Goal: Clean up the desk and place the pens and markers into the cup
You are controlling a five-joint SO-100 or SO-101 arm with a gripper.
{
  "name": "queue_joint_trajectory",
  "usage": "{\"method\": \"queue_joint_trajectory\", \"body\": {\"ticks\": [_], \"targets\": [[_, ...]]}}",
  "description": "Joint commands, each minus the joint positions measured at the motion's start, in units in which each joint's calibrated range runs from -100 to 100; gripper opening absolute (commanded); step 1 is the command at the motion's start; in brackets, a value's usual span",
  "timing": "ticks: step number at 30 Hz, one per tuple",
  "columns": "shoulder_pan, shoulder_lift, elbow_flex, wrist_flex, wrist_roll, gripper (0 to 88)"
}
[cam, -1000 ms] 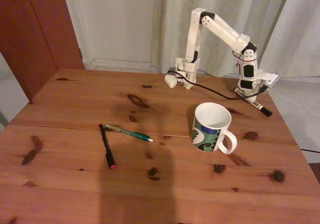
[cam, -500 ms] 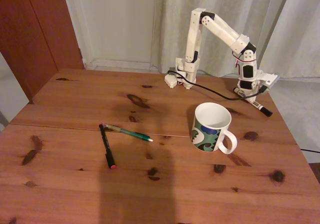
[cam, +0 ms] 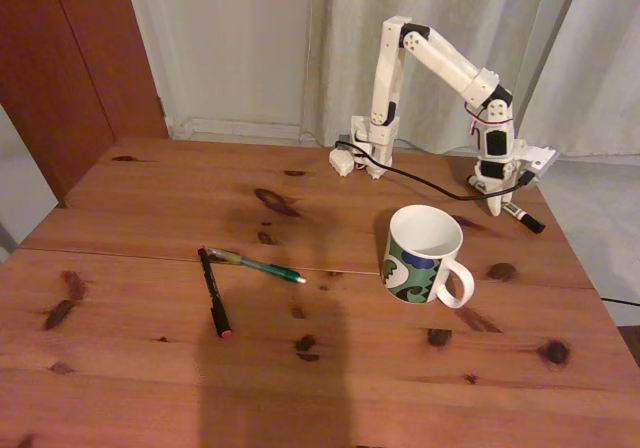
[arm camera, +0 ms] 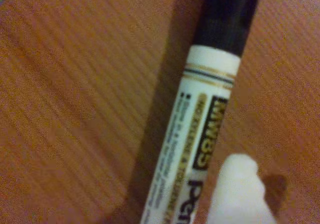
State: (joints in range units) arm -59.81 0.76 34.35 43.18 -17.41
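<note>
Up close, my wrist view resolves the white marker (arm camera: 200, 149) with its black cap and one white fingertip (arm camera: 240, 194) beside it on the tabletop (arm camera: 75, 109). The gripper (cam: 497, 200) does not clasp it. From the fixed view I add the cup (cam: 425, 255), teal pen (cam: 262, 265) and black pen (cam: 213, 293).
</note>
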Motion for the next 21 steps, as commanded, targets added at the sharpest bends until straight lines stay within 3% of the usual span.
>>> {"method": "queue_joint_trajectory", "body": {"ticks": [1, 21], "targets": [[-0.79, -0.97, -3.33, -0.38, 0.33, 15.2], [-3.60, -0.31, 0.54, -0.98, 0.18, 15.6]]}}
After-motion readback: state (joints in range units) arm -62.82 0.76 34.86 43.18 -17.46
